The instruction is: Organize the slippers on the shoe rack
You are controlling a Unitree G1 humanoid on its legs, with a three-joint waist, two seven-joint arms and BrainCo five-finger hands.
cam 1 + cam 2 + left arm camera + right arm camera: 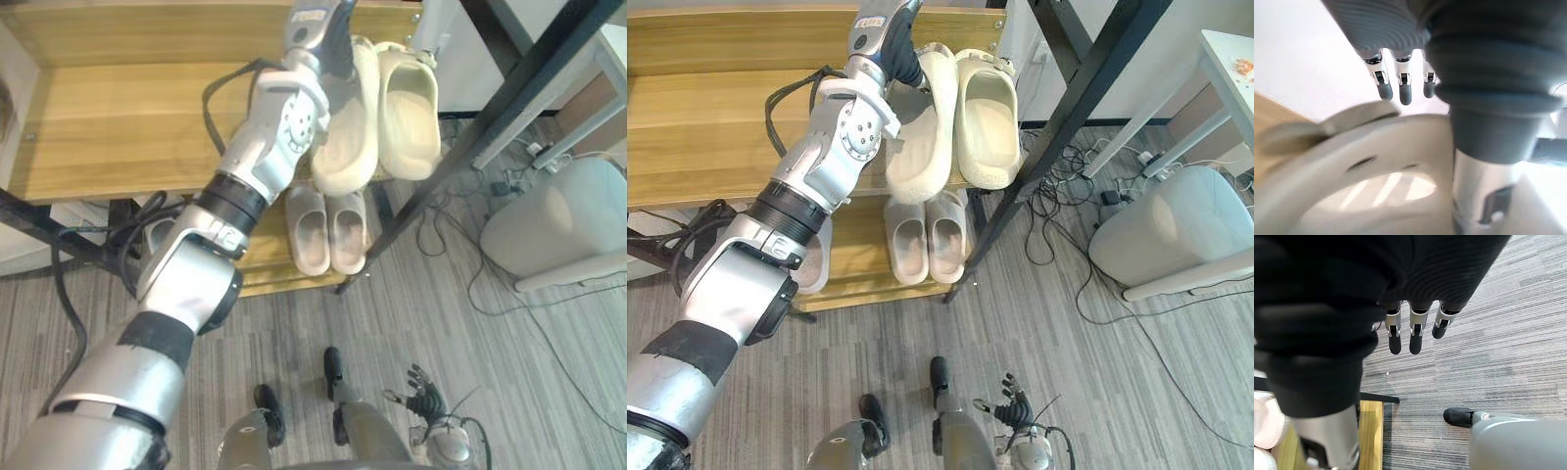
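My left hand [902,51], fingers straight, at cream slipper [921,127] overhanging top shelf [715,117], second slipper [986,117] beside, my right hand [1015,411] relaxed, low.

Upper slippers [988,122] above lower slippers [908,243]

Slippers: five.
- Cream slippers: two, left [926,137] and right [988,117], at the right end of the upper shelf of the shoe rack [705,117].
- Pale pink slippers: two [905,240] [946,235], at the right end of the lower shelf.
- Greyish slipper [815,262]: one, partly hidden, further left on the lower shelf.

Shoe rack: one.
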